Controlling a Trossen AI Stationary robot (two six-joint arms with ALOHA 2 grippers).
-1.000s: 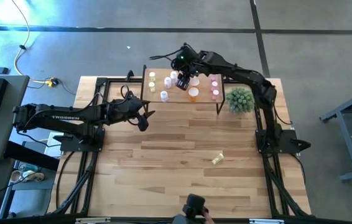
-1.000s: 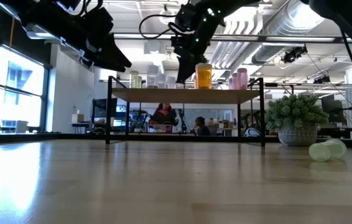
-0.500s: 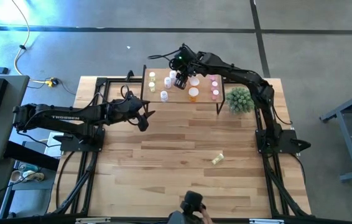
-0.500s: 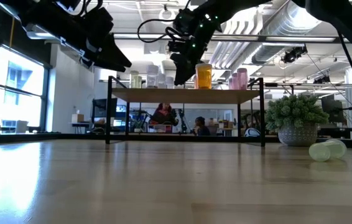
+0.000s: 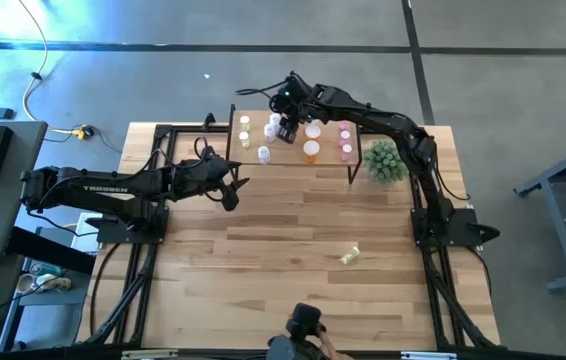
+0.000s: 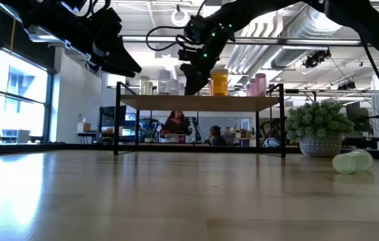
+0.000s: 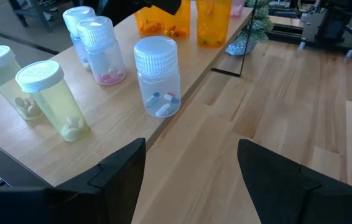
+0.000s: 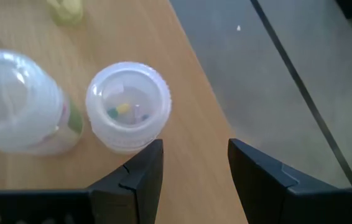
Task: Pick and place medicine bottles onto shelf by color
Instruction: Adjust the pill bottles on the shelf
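Light wooden planks make up the table (image 5: 263, 230), and at its far edge stands the small raised shelf (image 5: 328, 162) with a pale wooden top and thin black legs. On the shelf stand the small white-capped medicine bottles (image 5: 311, 151): yellow-green ones at one end, clear ones next, then orange, then pink nearest the green spiky plant in a white pot (image 5: 385, 161) beside the shelf. One more pale bottle (image 5: 350, 255) lies on its side on the table, well apart from the shelf. The right end effector (image 5: 283, 127) hangs over the clear bottles on the shelf, fingers parted and empty. The left end effector (image 5: 231, 185) waits just beside the shelf's yellow-green end, fingers wide and empty.
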